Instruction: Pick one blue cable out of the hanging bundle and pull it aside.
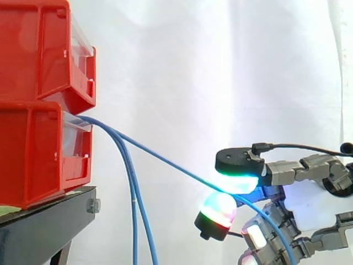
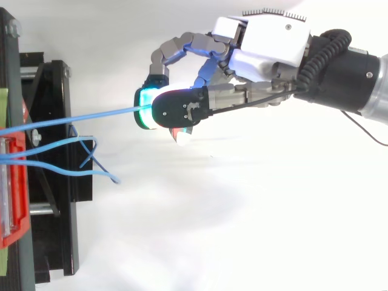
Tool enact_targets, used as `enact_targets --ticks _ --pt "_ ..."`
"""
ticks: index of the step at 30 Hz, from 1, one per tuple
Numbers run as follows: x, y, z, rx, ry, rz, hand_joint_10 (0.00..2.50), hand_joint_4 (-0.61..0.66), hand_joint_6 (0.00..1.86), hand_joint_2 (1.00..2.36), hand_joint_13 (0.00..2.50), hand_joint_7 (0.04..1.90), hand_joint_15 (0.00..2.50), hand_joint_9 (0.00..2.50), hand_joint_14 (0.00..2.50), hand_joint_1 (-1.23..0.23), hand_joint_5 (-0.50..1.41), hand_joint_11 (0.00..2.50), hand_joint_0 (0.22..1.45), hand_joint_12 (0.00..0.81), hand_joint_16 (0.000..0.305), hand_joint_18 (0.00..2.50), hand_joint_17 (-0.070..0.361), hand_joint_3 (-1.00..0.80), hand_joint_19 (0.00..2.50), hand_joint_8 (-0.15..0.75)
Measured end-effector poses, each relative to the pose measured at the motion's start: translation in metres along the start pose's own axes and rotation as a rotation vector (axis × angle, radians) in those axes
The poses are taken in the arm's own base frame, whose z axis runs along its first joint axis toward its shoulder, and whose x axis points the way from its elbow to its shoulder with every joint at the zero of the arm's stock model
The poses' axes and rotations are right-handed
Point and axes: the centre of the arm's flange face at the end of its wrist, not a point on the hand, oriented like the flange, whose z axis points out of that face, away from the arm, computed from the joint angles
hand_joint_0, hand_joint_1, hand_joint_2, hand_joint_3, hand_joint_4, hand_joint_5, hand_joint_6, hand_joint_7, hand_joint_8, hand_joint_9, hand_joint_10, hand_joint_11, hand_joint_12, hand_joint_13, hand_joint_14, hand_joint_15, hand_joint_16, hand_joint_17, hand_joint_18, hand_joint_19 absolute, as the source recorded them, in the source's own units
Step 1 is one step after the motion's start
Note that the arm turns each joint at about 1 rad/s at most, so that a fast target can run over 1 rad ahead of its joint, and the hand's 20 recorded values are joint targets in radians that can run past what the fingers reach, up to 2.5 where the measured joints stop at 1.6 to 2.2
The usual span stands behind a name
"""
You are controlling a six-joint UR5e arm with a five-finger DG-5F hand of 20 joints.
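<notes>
robotics lab, staged test rig: white curtain (image 1: pixel 209 72) hung as a plain backdrop; red bins (image 1: pixel 38 66) stacked on a bolted black stand (image 1: pixel 49 221); robot hand (image 2: pixel 267 42) with glowing fingertips, on an arm, pinching a blue cable (image 2: pixel 91 116) that runs from the bins

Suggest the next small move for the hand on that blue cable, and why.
Probably hold the pinch and draw a little farther from the lower red bin. The hand pinches one blue cable, which runs straight from that bin to the hand, while the other blue cables hang down by the stand, close to it near the bin.
</notes>
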Motion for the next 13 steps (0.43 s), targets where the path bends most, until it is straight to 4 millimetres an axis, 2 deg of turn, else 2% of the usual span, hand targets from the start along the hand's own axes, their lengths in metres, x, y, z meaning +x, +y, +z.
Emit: enact_targets --ticks 13 --pt "0.0 -0.0002 0.0 0.0 0.0 0.0 0.01 -0.18 0.88 1.52 1.04 1.14 0.5 1.27 0.02 -0.81 -0.03 0.46 0.47 0.316 0.056 0.86 0.126 -0.05 0.33 0.229"
